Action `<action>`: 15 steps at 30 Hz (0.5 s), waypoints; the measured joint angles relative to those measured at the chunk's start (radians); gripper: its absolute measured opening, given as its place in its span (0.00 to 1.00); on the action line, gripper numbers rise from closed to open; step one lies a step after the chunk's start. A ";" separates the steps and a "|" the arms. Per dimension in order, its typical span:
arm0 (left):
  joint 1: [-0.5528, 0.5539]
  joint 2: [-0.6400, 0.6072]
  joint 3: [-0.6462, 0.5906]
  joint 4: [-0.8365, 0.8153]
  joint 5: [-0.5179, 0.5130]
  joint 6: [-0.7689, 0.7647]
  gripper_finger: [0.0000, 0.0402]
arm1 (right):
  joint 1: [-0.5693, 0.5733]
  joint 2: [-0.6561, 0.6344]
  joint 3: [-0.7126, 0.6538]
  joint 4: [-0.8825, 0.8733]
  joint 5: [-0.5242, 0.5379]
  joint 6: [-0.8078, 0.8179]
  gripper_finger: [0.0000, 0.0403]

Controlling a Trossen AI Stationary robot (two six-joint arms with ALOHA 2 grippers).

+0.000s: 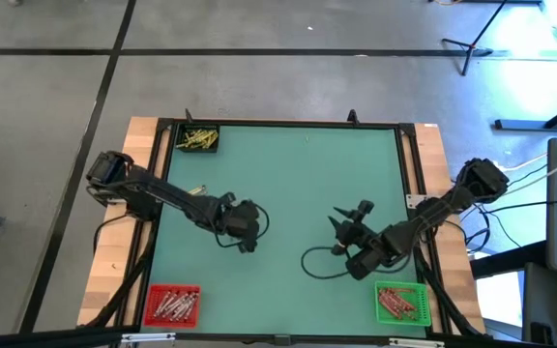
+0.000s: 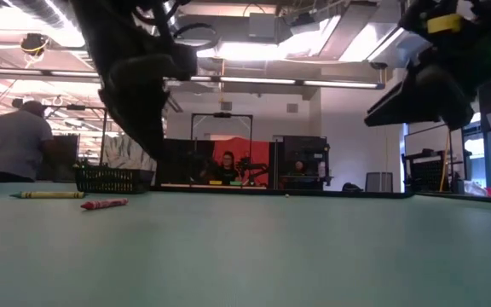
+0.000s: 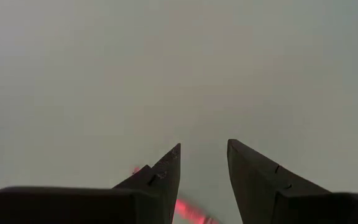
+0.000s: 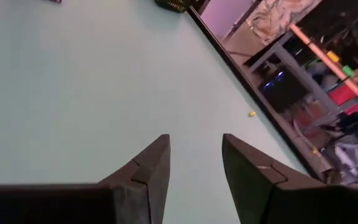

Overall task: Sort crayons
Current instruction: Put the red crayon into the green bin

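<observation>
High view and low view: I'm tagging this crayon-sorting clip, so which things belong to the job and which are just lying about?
Part of the job:
- yellow crayon and red crayon, loose on the table
- black bin, red bin, green bin, all holding crayons
- left gripper and right gripper, both open

Just about:
- tripod stand on the floor
- seated person beyond the table

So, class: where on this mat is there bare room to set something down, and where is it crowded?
Bare: the wide green stretch between the black bin and the mat's far right corner, and the near strip between red bin and green bin. Crowded: mid-mat, around the left end effector and right end effector.
</observation>
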 joint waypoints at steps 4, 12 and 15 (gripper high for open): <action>-0.001 -0.001 0.070 -0.171 -0.001 -0.120 0.29 | -0.008 0.000 -0.027 0.072 -0.023 0.000 0.35; 0.012 0.000 0.007 -0.197 0.015 -0.341 0.29 | -0.007 0.000 -0.097 0.212 -0.067 -0.022 0.35; 0.023 0.000 -0.041 -0.161 0.032 -0.399 0.29 | -0.007 0.000 -0.105 0.227 -0.069 -0.026 0.35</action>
